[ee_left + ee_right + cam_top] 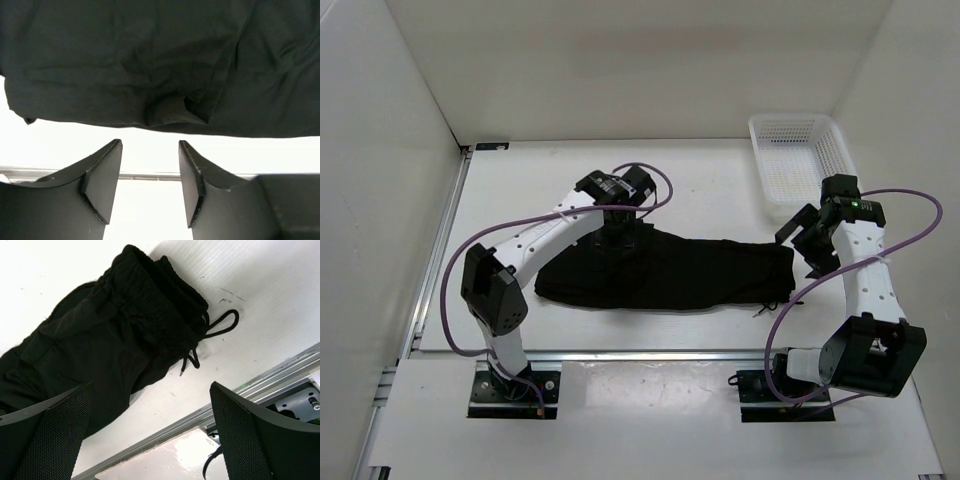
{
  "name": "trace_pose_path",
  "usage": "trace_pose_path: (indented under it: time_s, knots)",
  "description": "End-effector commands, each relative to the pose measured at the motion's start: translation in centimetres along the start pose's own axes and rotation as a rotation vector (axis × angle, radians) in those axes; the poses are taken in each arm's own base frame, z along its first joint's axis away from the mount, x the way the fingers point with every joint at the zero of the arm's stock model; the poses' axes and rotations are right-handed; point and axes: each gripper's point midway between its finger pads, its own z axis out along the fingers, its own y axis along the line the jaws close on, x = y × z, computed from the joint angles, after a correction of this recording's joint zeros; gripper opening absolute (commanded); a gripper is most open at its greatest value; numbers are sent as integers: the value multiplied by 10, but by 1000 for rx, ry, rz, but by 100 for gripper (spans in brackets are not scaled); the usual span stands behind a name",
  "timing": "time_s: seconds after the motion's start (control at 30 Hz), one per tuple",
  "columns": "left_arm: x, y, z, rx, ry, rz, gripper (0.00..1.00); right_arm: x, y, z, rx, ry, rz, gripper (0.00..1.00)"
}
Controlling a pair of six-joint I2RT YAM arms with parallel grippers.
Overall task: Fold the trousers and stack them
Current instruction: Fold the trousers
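Soft, limp trousers [670,272] lie flat near the basket [800,160], the left gripper [150,145] spread over their half away from it, the right gripper [151,387] spread by the basket-side waistband [155,295], whose thicker elastic edge should pinch securest.

Robot lab test cell: plain white walls [620,60] boxing white table [710,175]; aluminium rail [650,353] across bottom; left arm [535,240], right arm [865,275] bolted there; purple cables [443,290].

Both arms [540,232]: white links, black joints; looping purple cables [446,290]; black end effectors [150,150] [151,390].
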Motion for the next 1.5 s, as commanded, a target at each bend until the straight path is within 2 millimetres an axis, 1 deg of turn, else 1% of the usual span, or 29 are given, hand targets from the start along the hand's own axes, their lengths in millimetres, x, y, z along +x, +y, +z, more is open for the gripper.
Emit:
trace_pose_path:
  time_s: [0.0, 0.03, 0.1, 0.13, 0.17, 0.2, 0.23, 0.27, 0.3, 0.33, 0.37, 0.43, 0.5, 0.6, 0.7, 0.73, 0.77, 0.83, 0.9, 0.93, 0.97, 1.03, 1.07, 1.1, 1.2, 1.27, 1.33, 1.37, 1.47]
  knots:
    - [-13, 12, -24, 0, -70, -6, 56, -2, 3, -2, -35, -19, -5, 100]
    - [-15, 10, -21, 0, -70, -6, 54, -4, 5, -2, -40, -26, -5, 100]
    - [-15, 2, -5, -2, -50, 0, 55, -4, 5, -4, -46, -33, -4, 100]
    - [-15, -4, 1, 13, -37, 11, 62, -1, 4, -2, -47, -19, -5, 100]
    - [-16, -19, 4, 79, -24, 34, 66, -1, 4, -2, -47, -19, -5, 100]
    - [-15, -29, 5, 97, -13, 60, 74, -1, 4, -2, -47, -19, -5, 100]
    - [-15, -37, 16, 87, 5, 74, 83, 1, 3, -2, -47, -19, -5, 100]
    - [-17, -42, 18, 83, -3, 114, 97, 1, 3, -2, -47, -19, -5, 100]
    - [-18, -53, 13, 93, -9, 147, 100, 1, 3, -4, -52, -27, -5, 100]
    - [-16, -56, 27, 69, 23, 169, 100, 1, 3, -4, -52, -27, -5, 100]
    - [-13, -60, 30, 65, 33, 195, 100, 3, 2, -4, -52, -27, -5, 100]
    - [-10, -61, 40, 49, 54, 201, 100, 2, 0, -4, -50, -28, 4, 100]
    - [-4, -56, 56, 7, 67, 210, 100, 2, 0, -4, -50, -28, 4, 100]
    - [10, -50, 77, -30, 114, 225, 92, 2, 0, -4, -50, -28, 4, 100]
    - [23, -53, 86, -33, 124, 250, 81, 2, 0, -4, -50, -28, 4, 100]
    - [23, -53, 87, -33, 124, 250, 78, 2, 0, -4, -50, -28, 4, 100]
    - [27, -51, 89, -41, 135, 253, 69, 2, 0, -4, -50, -28, 4, 100]
    - [29, -49, 90, -47, 142, 255, 59, 2, 0, -4, -50, -28, 4, 100]
    - [29, -49, 90, -47, 142, 255, 43, 2, 0, -4, -50, -28, 4, 100]
    - [28, -48, 91, -56, 134, 256, 25, 2, 0, -4, -50, -28, 4, 100]
    - [25, -46, 88, -65, 128, 257, 13, 2, 0, -4, -50, -28, 4, 100]
    - [17, -46, 73, -61, 99, 236, 10, -1, 1, -6, -55, -36, 4, 100]
    - [7, -50, 60, -35, 65, 224, 10, -1, 1, -6, -55, -36, 4, 100]
    - [-2, -51, 40, -1, 20, 209, 10, -2, 0, -6, -48, -41, 4, 100]
    - [-28, -61, -9, 129, -83, 180, 10, -2, 0, -6, -48, -41, 4, 100]
    - [-37, -74, -27, 208, -104, 182, 10, -2, 0, -6, -48, -41, 4, 100]
    - [-36, -80, -33, 244, -99, 192, 10, -2, 0, -6, -48, -41, 4, 100]
    - [-31, -85, -30, 268, -70, 198, 10, -2, 0, -6, -48, -41, 4, 100]
    - [-20, -84, -14, 248, -23, 196, 10, -2, 0, -8, -53, -49, 5, 100]
